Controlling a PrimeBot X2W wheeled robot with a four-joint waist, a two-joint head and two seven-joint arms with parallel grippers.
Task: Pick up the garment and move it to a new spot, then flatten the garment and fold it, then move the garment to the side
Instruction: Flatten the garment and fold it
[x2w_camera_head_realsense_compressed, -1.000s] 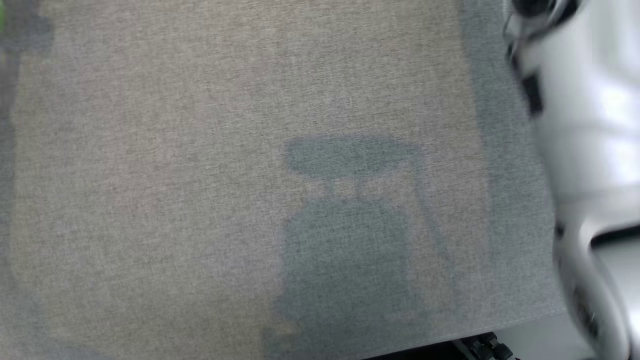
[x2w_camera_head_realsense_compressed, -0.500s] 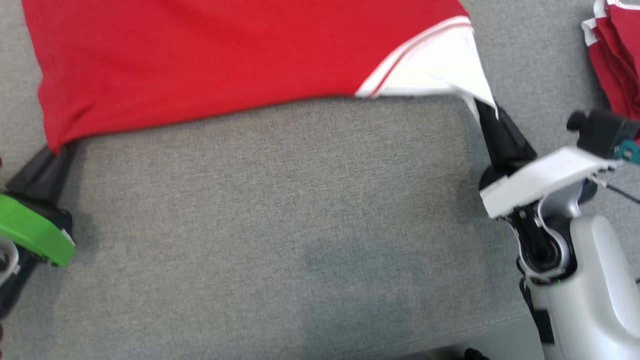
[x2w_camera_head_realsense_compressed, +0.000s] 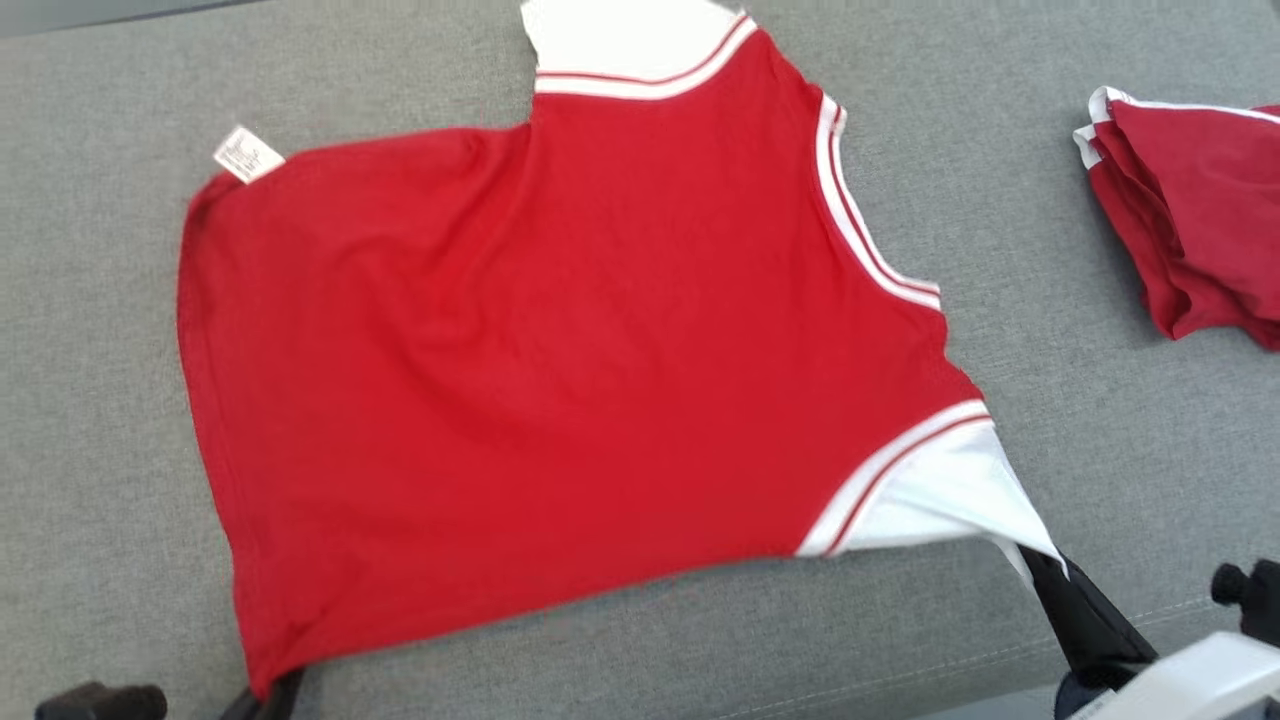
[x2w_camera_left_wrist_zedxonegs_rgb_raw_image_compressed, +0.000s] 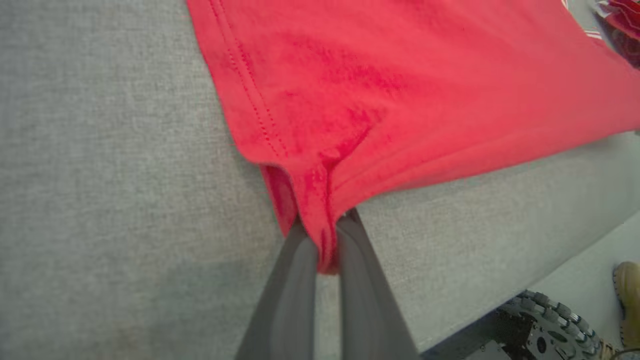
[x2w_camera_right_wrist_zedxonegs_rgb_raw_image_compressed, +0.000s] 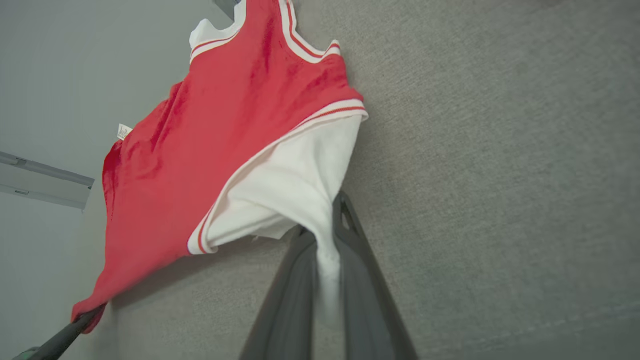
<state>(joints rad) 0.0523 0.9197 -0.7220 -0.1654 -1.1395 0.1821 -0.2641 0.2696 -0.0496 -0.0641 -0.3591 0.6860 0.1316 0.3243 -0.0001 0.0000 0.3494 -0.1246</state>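
Observation:
The garment (x2w_camera_head_realsense_compressed: 560, 380) is a red shirt with white sleeves and striped trim, spread on the grey fabric surface (x2w_camera_head_realsense_compressed: 1050, 330). Its near edge is lifted between my two grippers. My left gripper (x2w_camera_head_realsense_compressed: 268, 692) at the lower left is shut on the red hem corner; in the left wrist view the red cloth (x2w_camera_left_wrist_zedxonegs_rgb_raw_image_compressed: 400, 90) bunches between the two dark fingers of that gripper (x2w_camera_left_wrist_zedxonegs_rgb_raw_image_compressed: 325, 225). My right gripper (x2w_camera_head_realsense_compressed: 1040, 568) at the lower right is shut on the white sleeve, which in the right wrist view (x2w_camera_right_wrist_zedxonegs_rgb_raw_image_compressed: 295, 185) runs down into this gripper (x2w_camera_right_wrist_zedxonegs_rgb_raw_image_compressed: 325, 225).
A second red garment (x2w_camera_head_realsense_compressed: 1190, 220) lies folded at the far right of the surface. A white label (x2w_camera_head_realsense_compressed: 247, 155) sticks out at the shirt's far left corner. The surface's front edge runs just behind my grippers; below it are my wheeled base (x2w_camera_left_wrist_zedxonegs_rgb_raw_image_compressed: 545, 325) and a person's shoe (x2w_camera_left_wrist_zedxonegs_rgb_raw_image_compressed: 627, 300).
The head camera has swung up from bare surface to take in the whole shirt. Both grippers stay shut on the same corner and sleeve.

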